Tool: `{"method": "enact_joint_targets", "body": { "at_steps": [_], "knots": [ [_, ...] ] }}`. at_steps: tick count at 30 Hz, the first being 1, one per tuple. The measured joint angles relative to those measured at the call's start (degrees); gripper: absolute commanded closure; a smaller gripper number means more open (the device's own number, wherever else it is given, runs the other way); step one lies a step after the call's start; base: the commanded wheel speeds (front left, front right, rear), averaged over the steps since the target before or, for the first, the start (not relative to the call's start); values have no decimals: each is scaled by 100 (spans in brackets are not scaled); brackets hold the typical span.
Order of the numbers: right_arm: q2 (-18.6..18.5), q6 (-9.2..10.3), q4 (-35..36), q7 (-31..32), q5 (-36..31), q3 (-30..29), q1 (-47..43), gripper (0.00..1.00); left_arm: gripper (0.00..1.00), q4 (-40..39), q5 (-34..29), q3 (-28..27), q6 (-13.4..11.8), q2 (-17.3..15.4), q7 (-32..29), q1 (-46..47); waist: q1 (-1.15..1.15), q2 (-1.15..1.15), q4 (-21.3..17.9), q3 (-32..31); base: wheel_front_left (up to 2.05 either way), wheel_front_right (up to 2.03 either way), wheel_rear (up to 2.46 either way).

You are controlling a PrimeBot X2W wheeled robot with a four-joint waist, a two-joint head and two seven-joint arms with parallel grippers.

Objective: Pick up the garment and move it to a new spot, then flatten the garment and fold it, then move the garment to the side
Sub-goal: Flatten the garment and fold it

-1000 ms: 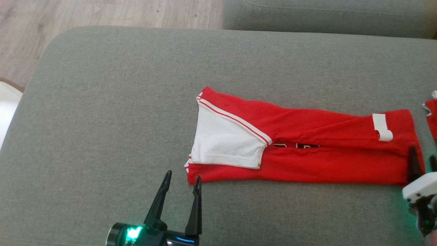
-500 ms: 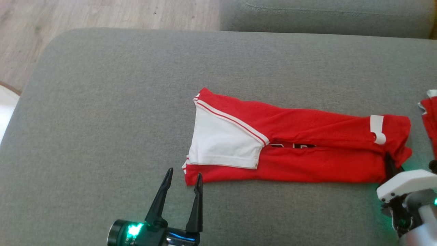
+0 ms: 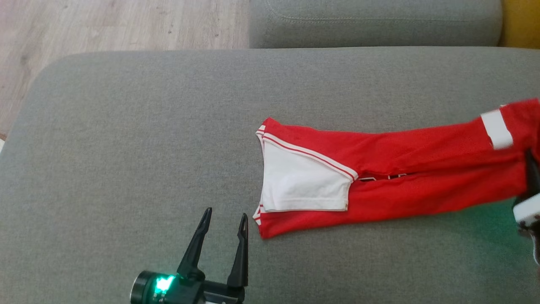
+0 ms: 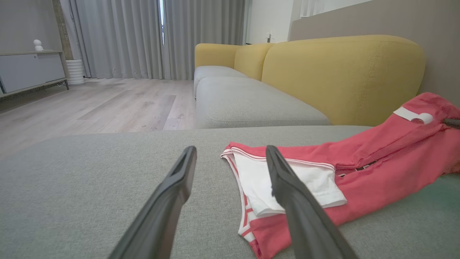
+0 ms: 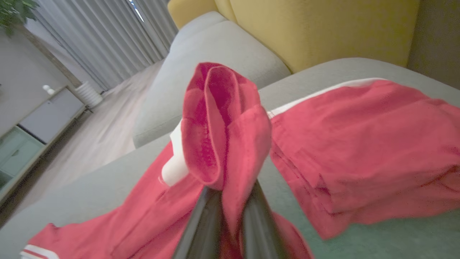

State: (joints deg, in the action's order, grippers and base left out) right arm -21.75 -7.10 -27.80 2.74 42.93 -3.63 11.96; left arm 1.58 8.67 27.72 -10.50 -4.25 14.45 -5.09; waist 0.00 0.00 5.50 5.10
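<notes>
The garment (image 3: 400, 177) is red with a white sleeve (image 3: 301, 183) and lies as a long folded strip on the grey cushion (image 3: 126, 147). My right gripper (image 3: 532, 162) at the view's right edge is shut on the strip's right end, which is raised off the cushion. The right wrist view shows that bunched red end (image 5: 222, 126) pinched in the right gripper (image 5: 230, 190). My left gripper (image 3: 225, 213) stands open just left of the garment's near left corner, apart from it. In the left wrist view the left gripper (image 4: 230, 149) has nothing between its fingers, and the garment (image 4: 377, 169) lies past them.
Another red cloth (image 5: 359, 136) with a white stripe lies on the cushion right of the held end. A second grey seat (image 3: 371, 21) and a yellow backrest (image 4: 341, 72) stand beyond. Wood floor (image 3: 105, 25) lies past the cushion's far left edge.
My right gripper has shut on the garment's right end and lifted it. The head camera has shifted. The left gripper has stayed open in place.
</notes>
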Motion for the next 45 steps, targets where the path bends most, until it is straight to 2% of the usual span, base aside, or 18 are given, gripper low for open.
{"method": "enact_joint_targets", "body": {
  "at_steps": [4,10,15,23,24,25,26,27,31,37,43,45],
  "knots": [
    [238,0,913,359,297,85,-93,100,0,22,-12,-14,49,10,0,0,0,0,33,-36,0,0,0],
    [1033,0,1786,875,486,594,-94,100,0,87,-9,-8,110,27,0,-1,0,0,240,-65,0,0,0],
    [1549,0,1845,1155,566,1060,-64,100,0,114,-9,8,145,44,0,2,0,0,534,-48,0,0,0],
    [1764,0,1437,1248,606,1561,207,100,0,135,-7,27,148,48,0,6,0,0,986,3,0,0,0],
    [1769,0,1358,1248,615,1634,227,97,0,140,-7,30,148,48,0,7,0,0,1033,16,0,0,0],
    [1775,0,1277,1248,651,1699,248,85,0,141,-7,33,148,48,0,8,0,0,1074,31,0,0,0],
    [1780,0,1202,1248,671,1773,264,62,0,141,-4,36,147,49,0,9,0,0,1107,48,0,0,0],
    [1784,0,1152,1249,702,1847,271,0,0,141,7,42,144,49,0,9,0,0,1129,65,0,0,0],
    [1795,0,1096,1238,847,2086,273,0,0,141,52,46,99,53,0,11,0,0,1130,107,0,0,0],
    [1699,0,1511,965,853,2234,268,0,0,137,175,16,81,59,0,25,0,0,906,66,0,0,0],
    [856,0,2151,-71,225,2129,23,0,0,31,503,-238,-35,70,0,-10,0,0,616,-195,0,0,0],
    [679,0,2224,-467,75,2062,-253,0,0,3,542,-360,-67,73,0,-39,0,0,514,-318,0,0,0]
  ]
}}
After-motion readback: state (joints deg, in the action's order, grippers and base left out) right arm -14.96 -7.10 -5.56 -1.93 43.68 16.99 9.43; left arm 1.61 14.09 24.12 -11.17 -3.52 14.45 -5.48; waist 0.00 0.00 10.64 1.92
